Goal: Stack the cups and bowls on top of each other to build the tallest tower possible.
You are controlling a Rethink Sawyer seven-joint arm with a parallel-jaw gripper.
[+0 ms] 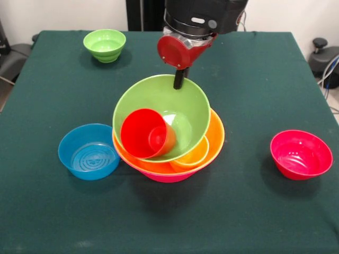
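Note:
The tower stands mid-table: the large pink bowl (159,175) at the base holds the large orange bowl (216,135). The medium-large green bowl (159,98) sits tilted in them, its far rim raised. A red cup (142,132) lies on its side inside the green bowl, mouth towards the camera, with an orange cup wall (169,138) showing behind it. A yellow-orange cup (193,154) is wedged under the green bowl. My gripper (180,79) hangs at the green bowl's far rim. I cannot tell whether it grips the rim.
A small blue bowl (89,152) stands left of the tower and a small red bowl (301,154) at the right. A small green bowl (105,45) stands at the far left. The table is covered in dark green cloth (254,79).

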